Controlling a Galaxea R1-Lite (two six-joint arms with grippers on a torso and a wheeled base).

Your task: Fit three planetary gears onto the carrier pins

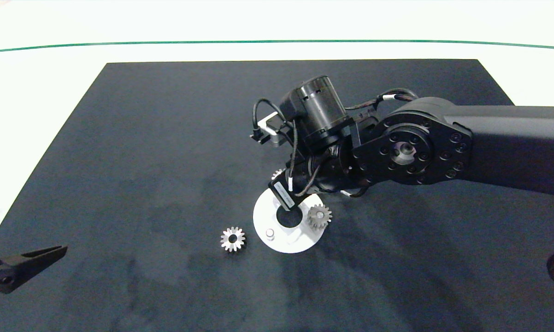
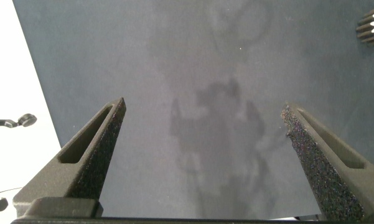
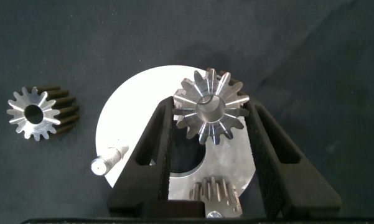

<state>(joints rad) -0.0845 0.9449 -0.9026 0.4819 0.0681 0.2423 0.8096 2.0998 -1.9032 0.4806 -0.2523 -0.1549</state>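
Overhead, right tool (image 3: 208,118) hidden by its arm, fingers holding a gear above its pin; left tool (image 2: 202,134) released.

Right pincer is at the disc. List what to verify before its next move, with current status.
1. Gripped gear on its pin: not yet, held above it, the pin end shows in its hole.
2. Right pincer released: not ok, closed on that gear.
3. Second gear seated on the white disc: ok.
4. Third pin free: ok, bare.
5. Loose gear accessible: ok, flat on the mat beside the disc.
6. Left pincer out of the way: ok, open at the mat's near-left edge.
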